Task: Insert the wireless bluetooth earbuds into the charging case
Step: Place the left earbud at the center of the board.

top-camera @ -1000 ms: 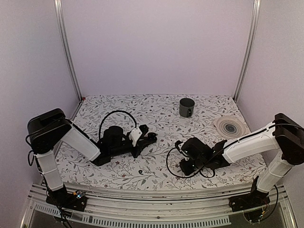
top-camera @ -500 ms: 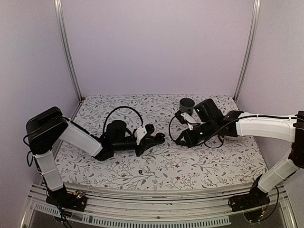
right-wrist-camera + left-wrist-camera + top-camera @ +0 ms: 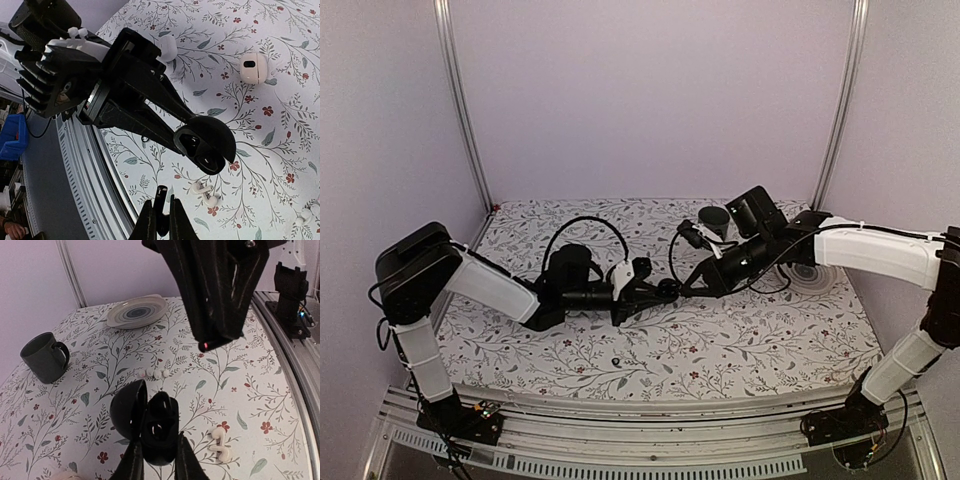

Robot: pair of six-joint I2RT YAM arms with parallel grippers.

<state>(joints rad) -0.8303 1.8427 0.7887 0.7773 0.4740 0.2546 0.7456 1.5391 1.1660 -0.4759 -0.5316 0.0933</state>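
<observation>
My left gripper (image 3: 655, 291) is shut on the charging case (image 3: 152, 426), a glossy black pebble with its lid open, held well above the table. The case also shows in the right wrist view (image 3: 207, 145), with its dark wells facing up. My right gripper (image 3: 161, 197) is shut on one small black earbud (image 3: 161, 212). In the top view this gripper (image 3: 692, 286) sits right beside the case. In the left wrist view the earbud's tip (image 3: 204, 345) shows a red light above and beyond the case. I cannot make out the second black earbud for certain.
A grey mug (image 3: 44, 358) and a striped plate (image 3: 137, 313) stand at the far right. White earbud-like pieces (image 3: 220, 443) lie beside the case, and more lie further off (image 3: 155, 373). A white oval piece with a dark spot (image 3: 253, 68) lies nearby. A small dark ring (image 3: 616, 362) lies near the front edge.
My right arm has risen from the near table and swung left up to the case. My left gripper has carried the open case to the right.
</observation>
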